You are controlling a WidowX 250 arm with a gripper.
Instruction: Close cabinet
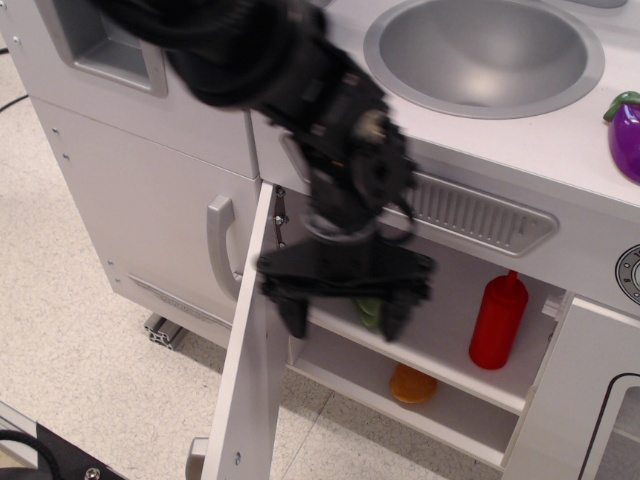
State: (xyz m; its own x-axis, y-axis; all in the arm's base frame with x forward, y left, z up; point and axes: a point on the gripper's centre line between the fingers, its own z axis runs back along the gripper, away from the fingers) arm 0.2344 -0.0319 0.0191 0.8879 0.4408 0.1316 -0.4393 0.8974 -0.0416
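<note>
cabinet point(255, 370) door cut off, gripper point(345, 318) blurred

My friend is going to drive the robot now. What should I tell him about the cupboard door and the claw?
Gripper: the black two-finger gripper is open, empty, blurred, hanging beside the door's hinge edge.
Things: the wide flat white cabinet door stands fully open. On the inner shelf stands a red squeeze bottle; an orange round thing lies below.
Done: nothing visibly closed.
Left: get behind the door and push it shut.
</note>
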